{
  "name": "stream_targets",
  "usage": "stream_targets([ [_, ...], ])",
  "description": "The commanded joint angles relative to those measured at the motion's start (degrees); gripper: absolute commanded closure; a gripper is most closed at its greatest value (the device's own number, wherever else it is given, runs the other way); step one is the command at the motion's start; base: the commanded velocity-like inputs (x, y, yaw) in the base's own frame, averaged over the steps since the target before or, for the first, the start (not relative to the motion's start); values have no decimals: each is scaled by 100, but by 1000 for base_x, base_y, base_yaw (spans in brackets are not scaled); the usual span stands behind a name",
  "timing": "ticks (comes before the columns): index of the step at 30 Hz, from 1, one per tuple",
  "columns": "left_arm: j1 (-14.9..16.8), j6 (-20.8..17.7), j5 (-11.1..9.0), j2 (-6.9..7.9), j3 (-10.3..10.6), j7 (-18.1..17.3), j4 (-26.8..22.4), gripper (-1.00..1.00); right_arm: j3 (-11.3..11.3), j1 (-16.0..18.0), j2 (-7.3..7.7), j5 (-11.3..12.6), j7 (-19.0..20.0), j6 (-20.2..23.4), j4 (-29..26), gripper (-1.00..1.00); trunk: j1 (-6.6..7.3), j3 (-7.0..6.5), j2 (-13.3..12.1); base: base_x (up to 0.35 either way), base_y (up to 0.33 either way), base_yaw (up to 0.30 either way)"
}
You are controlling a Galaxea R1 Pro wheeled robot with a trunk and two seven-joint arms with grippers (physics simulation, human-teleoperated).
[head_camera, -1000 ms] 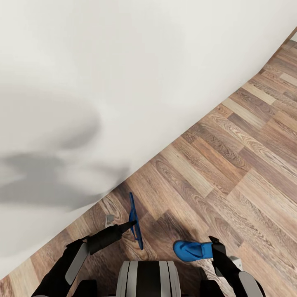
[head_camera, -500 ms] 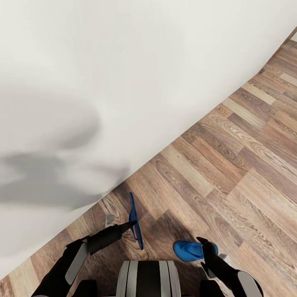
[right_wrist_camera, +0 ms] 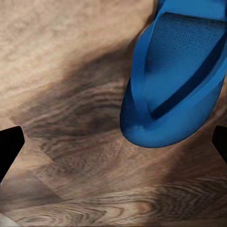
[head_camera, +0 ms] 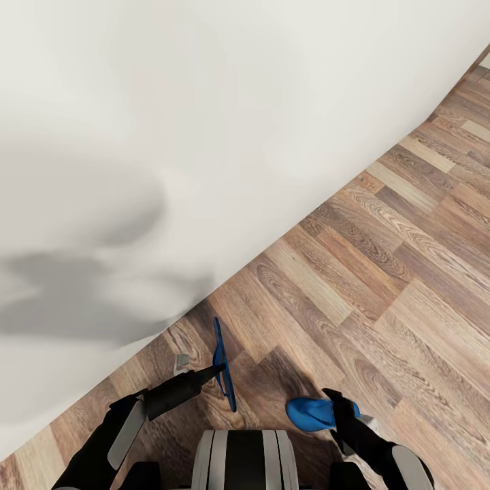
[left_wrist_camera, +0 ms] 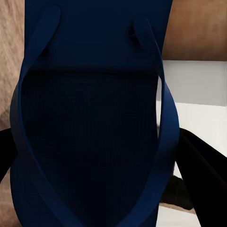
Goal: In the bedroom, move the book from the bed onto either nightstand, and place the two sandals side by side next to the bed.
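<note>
The bed's (head_camera: 170,136) pale mattress cover fills the upper left of the head view, and its edge runs diagonally beside the plank floor. My left gripper (head_camera: 216,371) is shut on one blue sandal (head_camera: 222,367), held edge-on just above the floor near the bed; in the left wrist view this sandal (left_wrist_camera: 90,118) looks dark and very close. The other sandal (head_camera: 309,413) lies flat on the floor, strap up. My right gripper (head_camera: 338,407) hangs over one end of it, open, with fingertips (right_wrist_camera: 9,146) spread wide around the sandal (right_wrist_camera: 175,80). The book and nightstand are out of view.
Brown plank floor (head_camera: 381,272) stretches to the right of the bed. My own trunk (head_camera: 241,459) sits at the bottom between the two arms. Grey shadows of the arms fall on the mattress (head_camera: 82,299).
My right gripper has moved left, over the end of the sandal on the floor. That sandal has stayed put, and the left arm with its sandal has not moved.
</note>
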State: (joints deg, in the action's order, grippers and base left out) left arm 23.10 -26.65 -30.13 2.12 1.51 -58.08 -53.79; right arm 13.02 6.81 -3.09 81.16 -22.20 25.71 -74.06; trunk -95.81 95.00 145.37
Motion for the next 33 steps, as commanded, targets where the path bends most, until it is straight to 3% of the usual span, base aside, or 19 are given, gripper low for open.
stream_targets([
  [1,2,-50,-58,7,16,14,0,100,12,8,-11,35,-47,-315,-19,-100,1,3,1,0,0,0],
  [4,2,-46,-61,4,16,79,0,100,-2,117,-15,21,-51,-1131,-26,-100,1,3,1,0,0,0],
  [5,2,-44,-62,2,16,117,-1,100,-11,413,-12,18,-55,-1519,-20,-100,1,3,1,0,0,0],
  [8,2,-44,-63,0,17,146,-2,100,-20,1016,-9,16,-63,-1836,77,-100,1,3,1,0,0,0],
  [12,2,-43,-63,-1,16,155,-5,100,-27,1233,-14,15,-65,-1929,277,-100,1,3,1,0,0,0],
  [23,2,-44,-63,8,16,157,-8,100,-41,1279,-39,14,-141,-1997,318,-100,1,3,1,0,0,0],
  [29,2,-42,-63,6,16,157,-6,100,-43,1276,-50,-9,-870,-2014,290,-100,1,3,1,0,0,0],
  [33,2,-42,-62,2,16,157,-3,100,-38,1275,-51,-12,-1092,-2016,293,-100,1,3,1,0,0,0],
])
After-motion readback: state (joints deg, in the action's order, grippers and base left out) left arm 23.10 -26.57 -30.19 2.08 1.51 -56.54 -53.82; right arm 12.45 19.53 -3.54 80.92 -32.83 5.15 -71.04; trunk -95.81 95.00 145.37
